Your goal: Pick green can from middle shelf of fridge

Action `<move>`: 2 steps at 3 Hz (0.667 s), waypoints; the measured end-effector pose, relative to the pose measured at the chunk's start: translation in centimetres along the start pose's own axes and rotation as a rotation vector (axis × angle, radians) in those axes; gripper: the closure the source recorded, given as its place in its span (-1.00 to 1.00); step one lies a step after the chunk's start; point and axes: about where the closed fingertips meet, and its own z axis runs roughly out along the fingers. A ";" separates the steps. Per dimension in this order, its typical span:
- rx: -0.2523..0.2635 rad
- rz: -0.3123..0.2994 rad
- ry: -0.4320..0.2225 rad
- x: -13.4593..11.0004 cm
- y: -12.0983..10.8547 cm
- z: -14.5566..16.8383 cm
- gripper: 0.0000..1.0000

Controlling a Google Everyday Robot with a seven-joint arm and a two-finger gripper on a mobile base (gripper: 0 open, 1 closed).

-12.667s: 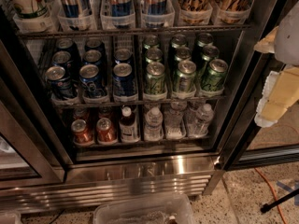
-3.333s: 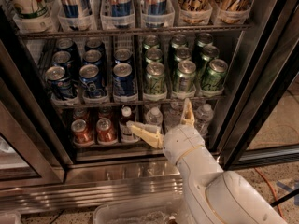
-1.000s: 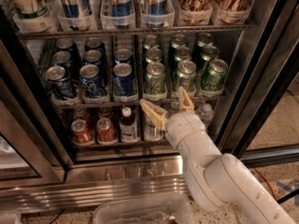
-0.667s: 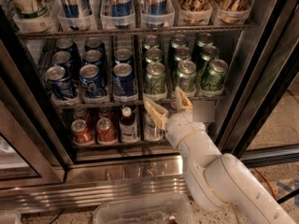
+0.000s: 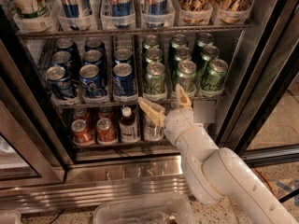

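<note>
Several green cans stand in three lanes on the right of the middle shelf of the fridge; the front ones are at left, middle and right. Dark blue cans fill the left lanes. My gripper is open, its two cream fingers spread just below the shelf's front rail. One finger sits under the left front green can, the other under the middle one. It holds nothing.
Tall slim cans fill the rack above. Red cans and a bottle stand on the rack below, partly hidden by my arm. A dark door frame stands at right. A clear plastic bin lies on the floor.
My arm moved down from the upper right toward the middle shelf's front rail, fingers staying spread. The cans have not moved.
</note>
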 end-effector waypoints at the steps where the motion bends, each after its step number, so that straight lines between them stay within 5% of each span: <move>1: -0.008 -0.002 0.001 0.1 -0.1 0.9 -0.54; 2: -0.016 -0.002 0.000 0.2 -0.3 2.0 -0.50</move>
